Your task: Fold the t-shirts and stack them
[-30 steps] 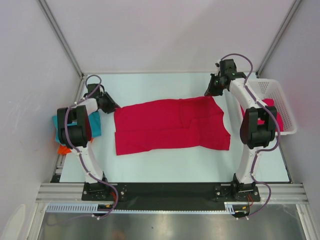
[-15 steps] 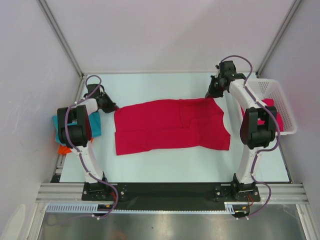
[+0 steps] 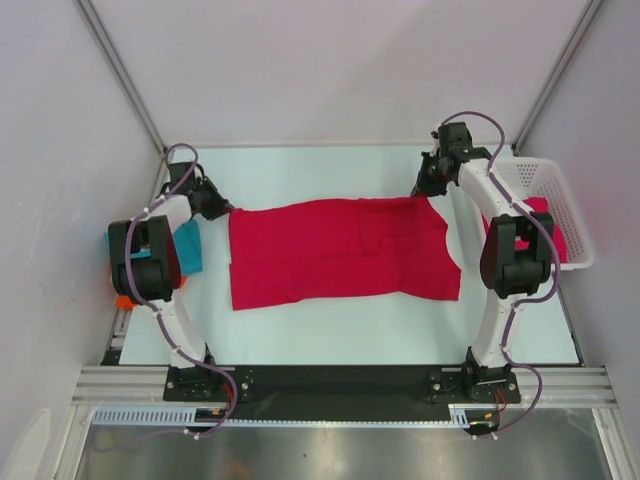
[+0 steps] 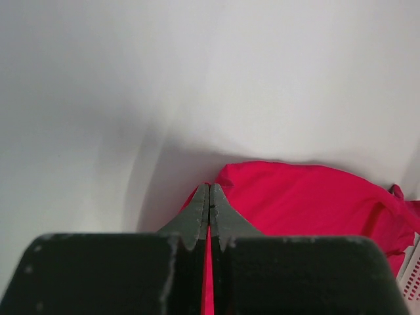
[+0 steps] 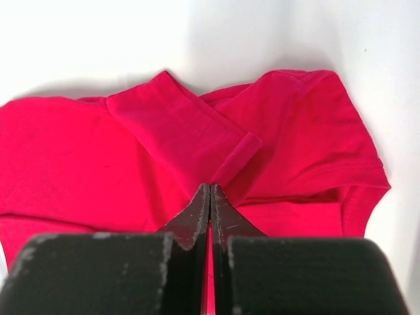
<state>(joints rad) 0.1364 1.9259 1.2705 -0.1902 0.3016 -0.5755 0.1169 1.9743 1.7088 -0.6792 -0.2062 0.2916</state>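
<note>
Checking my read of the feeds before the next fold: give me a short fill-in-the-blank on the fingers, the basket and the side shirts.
1. The left arm's fingers and the right arm's fingers are each ____ on the far edge of the spread crimson red cloth t-shirt.
2. The white plastic mesh basket stands at the white table's ____ edge.
3. The teal cloth t-shirt and the orange cloth t-shirt lie at the table's ____ edge.
Missing words: shut; right; left.
</note>
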